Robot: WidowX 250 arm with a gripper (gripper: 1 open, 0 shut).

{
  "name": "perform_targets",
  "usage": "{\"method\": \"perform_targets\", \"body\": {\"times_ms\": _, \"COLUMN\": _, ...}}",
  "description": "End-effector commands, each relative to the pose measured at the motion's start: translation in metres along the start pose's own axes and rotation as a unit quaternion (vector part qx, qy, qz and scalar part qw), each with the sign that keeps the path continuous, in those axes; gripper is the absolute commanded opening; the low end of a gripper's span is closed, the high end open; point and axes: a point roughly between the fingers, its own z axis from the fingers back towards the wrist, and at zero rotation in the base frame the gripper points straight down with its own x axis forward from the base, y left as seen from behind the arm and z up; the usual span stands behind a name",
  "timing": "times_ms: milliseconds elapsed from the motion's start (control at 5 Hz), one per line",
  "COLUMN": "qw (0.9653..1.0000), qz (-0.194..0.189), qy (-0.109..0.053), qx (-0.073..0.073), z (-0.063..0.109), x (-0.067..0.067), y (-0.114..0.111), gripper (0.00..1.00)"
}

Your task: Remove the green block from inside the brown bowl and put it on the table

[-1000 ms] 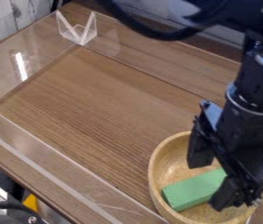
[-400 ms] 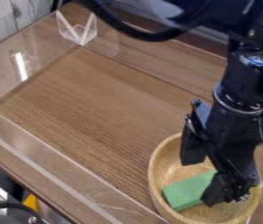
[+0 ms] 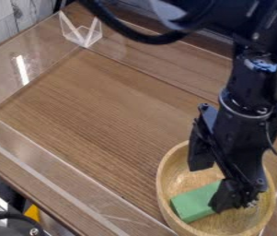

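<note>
Bare worktop (image 3: 116, 120) fills the left and centre, bounded by clear walls (image 3: 36, 180). At lower right, the wide-open tool (image 3: 223, 180) straddles the green block (image 3: 202, 201) in the brown bowl (image 3: 171, 175), gripping nothing.

Single raised view, looking down at an angle across the table (image 3: 104, 111) from near one corner. Close enough to crop the brown bowl (image 3: 175, 166) at the lower right edge and the arm at the top. No second view to overlap with.
</note>
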Motion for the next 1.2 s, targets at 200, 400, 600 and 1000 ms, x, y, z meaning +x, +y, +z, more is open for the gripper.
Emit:
{"method": "perform_targets", "body": {"times_ms": 200, "qw": 0.9994, "qz": 0.001, "qy": -0.032, "qx": 0.008, "z": 0.003, "x": 0.007, "y": 0.009, "gripper": 1.00}}
{"method": "perform_targets", "body": {"times_ms": 400, "qw": 0.9993, "qz": 0.000, "qy": -0.036, "qx": 0.011, "z": -0.001, "x": 0.009, "y": 0.012, "gripper": 1.00}}
{"method": "perform_targets", "body": {"times_ms": 600, "qw": 0.9992, "qz": 0.000, "qy": -0.038, "qx": 0.014, "z": -0.004, "x": 0.011, "y": 0.014, "gripper": 1.00}}
{"method": "perform_targets", "body": {"times_ms": 1000, "qw": 0.9991, "qz": 0.000, "qy": -0.040, "qx": 0.017, "z": -0.007, "x": 0.013, "y": 0.017, "gripper": 1.00}}
